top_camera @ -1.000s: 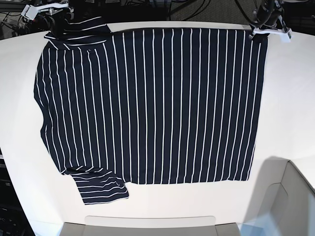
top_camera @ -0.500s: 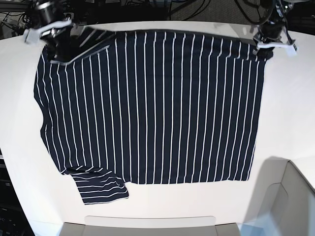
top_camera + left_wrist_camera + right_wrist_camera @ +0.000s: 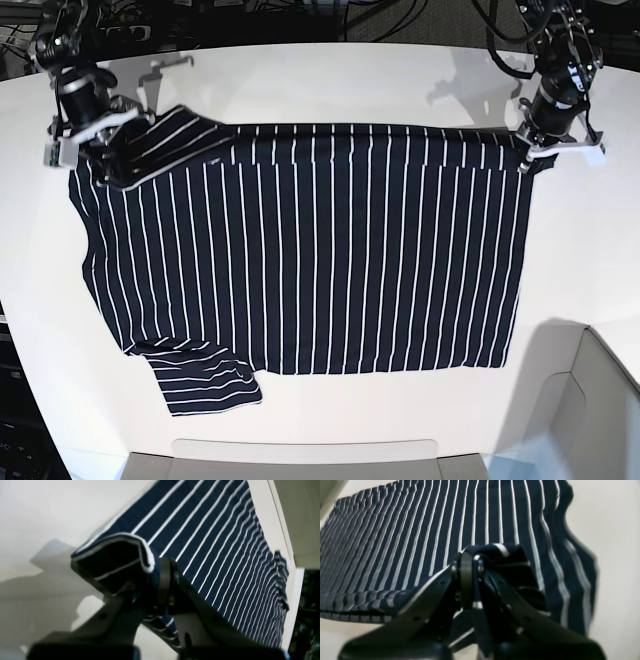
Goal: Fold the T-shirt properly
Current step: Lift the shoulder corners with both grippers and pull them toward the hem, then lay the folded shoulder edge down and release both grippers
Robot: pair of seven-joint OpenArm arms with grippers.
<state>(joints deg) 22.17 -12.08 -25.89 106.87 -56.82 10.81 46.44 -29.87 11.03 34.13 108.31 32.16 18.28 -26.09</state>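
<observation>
The dark navy T-shirt (image 3: 310, 250) with thin white stripes lies spread on the white table (image 3: 300, 420). Its far edge is lifted and drawn toward the near side. My left gripper (image 3: 535, 150) is at the base view's right, shut on the far right corner; in the left wrist view (image 3: 152, 580) the fabric (image 3: 212, 542) folds over its fingers. My right gripper (image 3: 95, 145) is at the base view's left, shut on the far left shoulder corner; the right wrist view (image 3: 470, 567) shows cloth (image 3: 420, 530) pinched between its jaws. One short sleeve (image 3: 205, 380) lies at the near left.
The white table's near edge has a pale panel (image 3: 305, 455) and a grey box corner (image 3: 570, 410) at the near right. Cables and dark equipment (image 3: 400, 15) lie behind the far table edge.
Both grippers have moved toward the near side, pulling the shirt's far edge with them; bare table now shows behind the shirt. The far left sleeve has folded over onto the body.
</observation>
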